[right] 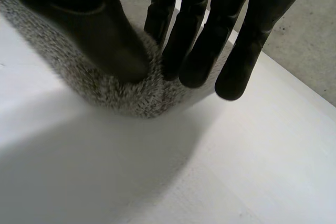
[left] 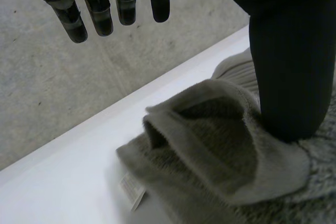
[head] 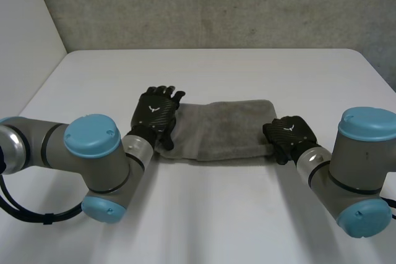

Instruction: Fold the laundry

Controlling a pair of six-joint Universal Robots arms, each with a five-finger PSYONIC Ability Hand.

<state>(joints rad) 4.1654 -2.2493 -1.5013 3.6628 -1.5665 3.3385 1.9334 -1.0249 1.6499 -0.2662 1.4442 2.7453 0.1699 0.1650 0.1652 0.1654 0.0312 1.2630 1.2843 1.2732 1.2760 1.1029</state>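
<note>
Count: one towel [head: 223, 128], two hands, one table [head: 216, 221], one sewn-in label [left: 131, 190]. The towel is grey terry with a looped, fuzzy pile. It lies as a long, roughly rectangular strip, folded over itself in soft layers, on the smooth white table. Behind the towel's far side stands a rough grey concrete wall [head: 216, 4]. The left hand [head: 158, 112] sits at the towel's left end, palm down. Its fingers [left: 97, 14] are held straight and lifted clear above the towel, so the hand is open. Its thumb [left: 289, 66] presses down onto the pile just beside a raised, rounded flap of the towel, which curls up into a hollow loop. The small white label sticks out flat from under the towel's edge below that flap and lies on the table. The right hand [head: 289, 133] is at the towel's right end, curled. In the right wrist view its thumb [right: 100, 30] bears on the towel's top and its fingers [right: 194, 51] come down close against it. They pinch the rounded, bunched end of the towel between them. Both black hands are matt with ribbed surfaces.
</note>
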